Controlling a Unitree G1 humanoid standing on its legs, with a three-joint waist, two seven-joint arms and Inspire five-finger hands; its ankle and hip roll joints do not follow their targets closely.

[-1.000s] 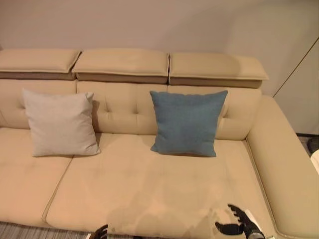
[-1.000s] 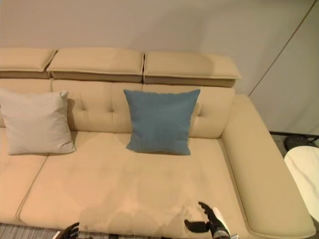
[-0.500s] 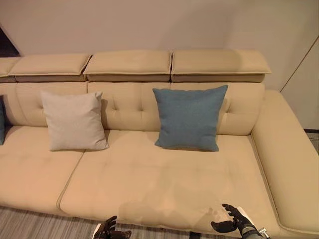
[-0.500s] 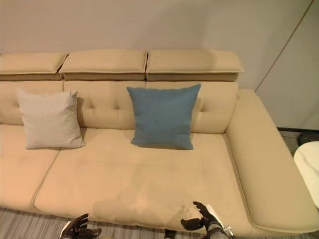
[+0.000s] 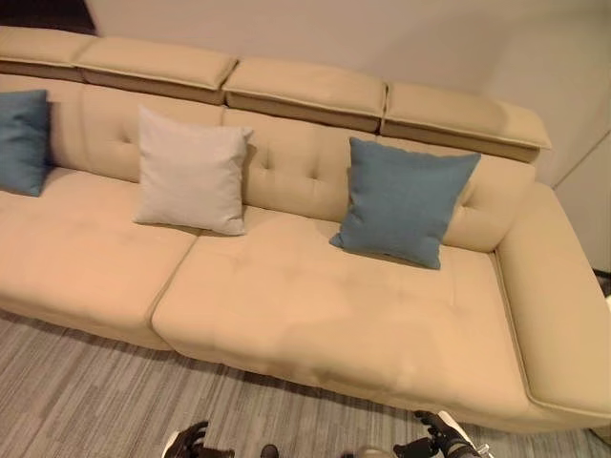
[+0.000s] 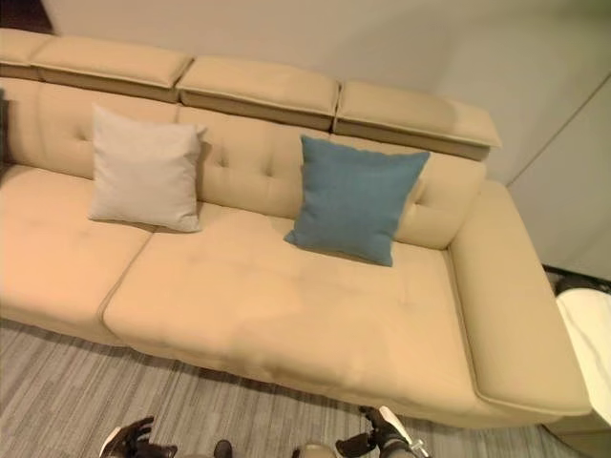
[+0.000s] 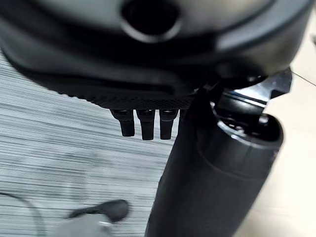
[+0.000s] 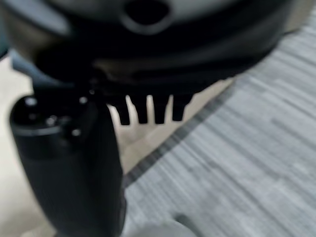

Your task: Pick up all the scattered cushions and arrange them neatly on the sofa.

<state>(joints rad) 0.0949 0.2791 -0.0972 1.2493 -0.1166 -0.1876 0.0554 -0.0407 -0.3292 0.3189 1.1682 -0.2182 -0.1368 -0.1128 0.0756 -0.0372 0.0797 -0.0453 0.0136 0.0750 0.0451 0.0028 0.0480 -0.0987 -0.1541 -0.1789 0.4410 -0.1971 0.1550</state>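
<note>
A beige sofa (image 5: 315, 315) spans the view. Three cushions lean upright against its backrest: a blue cushion (image 5: 406, 202) right of the middle, a light grey cushion (image 5: 189, 172) left of the middle, and another blue cushion (image 5: 21, 141) at the far left edge. My left hand (image 5: 191, 444) hangs low over the floor in front of the sofa, fingers relaxed and empty. My right hand (image 5: 437, 441) is also low, by the sofa's front right corner, fingers straight and holding nothing. In the wrist views the left fingers point out over the floor and the right fingers point at the sofa's front edge.
Grey striped carpet (image 5: 86, 391) lies in front of the sofa. The sofa's right arm (image 5: 558, 315) runs toward me. A white rounded object (image 6: 587, 343) sits at the right edge, beyond the armrest. A pale wall (image 5: 382, 38) stands behind.
The whole picture has shifted: the camera has drawn back and turned left, so more floor and the far-left blue cushion show. My right hand sits lower in the view. The cushions have not moved.
</note>
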